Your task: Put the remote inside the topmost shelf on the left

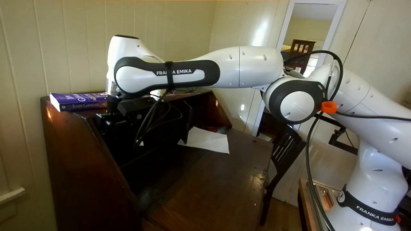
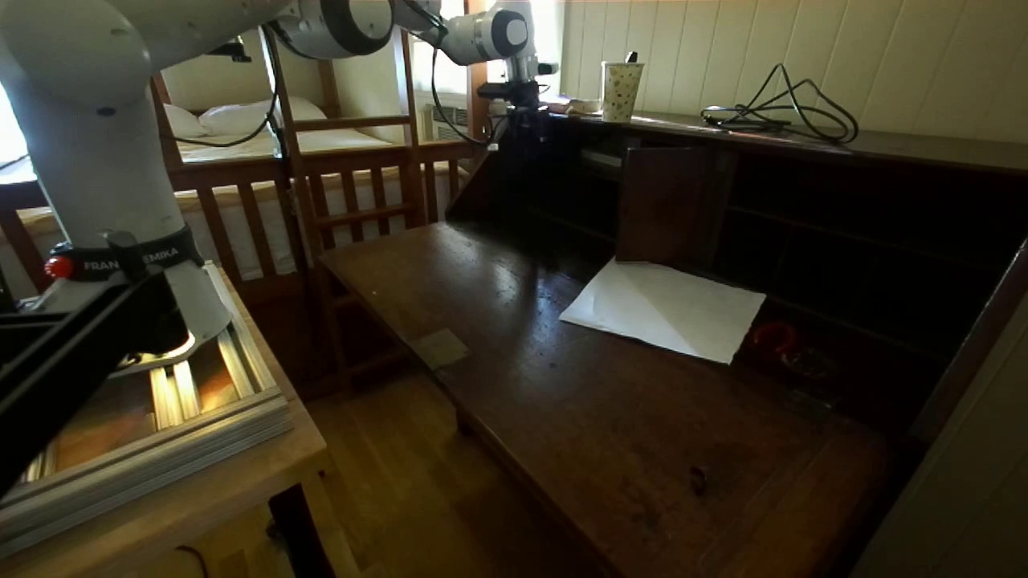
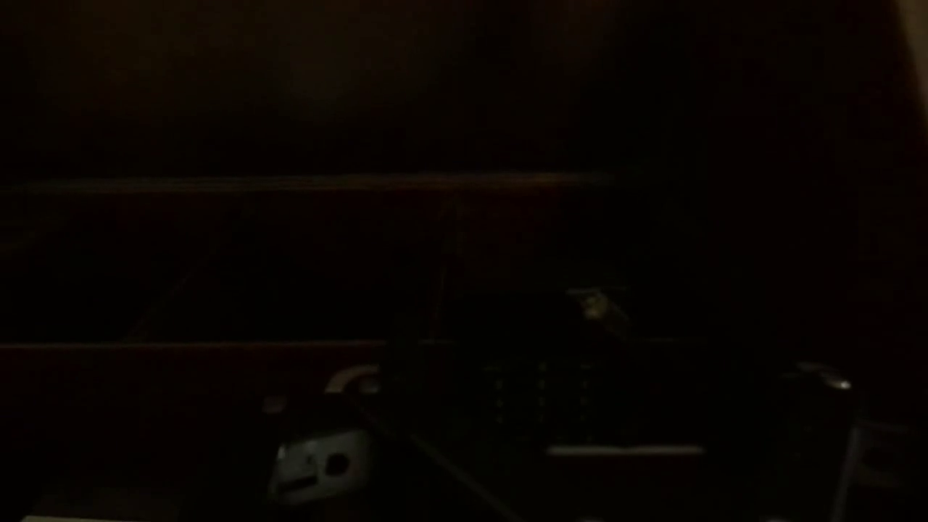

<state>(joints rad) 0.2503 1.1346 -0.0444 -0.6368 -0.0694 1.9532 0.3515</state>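
The wrist view is very dark. Faint rows of button marks show the black remote [image 3: 542, 391] low in that view, between pale gripper parts at its left and right. My gripper [image 2: 528, 124] reaches into the upper left part of the brown desk in both exterior views, its fingertips lost in shadow. I cannot tell whether it is shut on the remote or open around it. The remote is hidden in both exterior views. The topmost shelf [image 2: 590, 144] is a dark recess just under the desk's top. Wood edges [image 3: 312, 183] and dividers cross the wrist view.
A blue book [image 1: 83, 102] lies on the desk top beside my wrist. A patterned cup [image 2: 622, 92] and a looped black cable [image 2: 783, 120] stand further along. An open small door [image 2: 662, 201] juts out from the compartments. White paper [image 2: 666, 309] lies on the writing surface.
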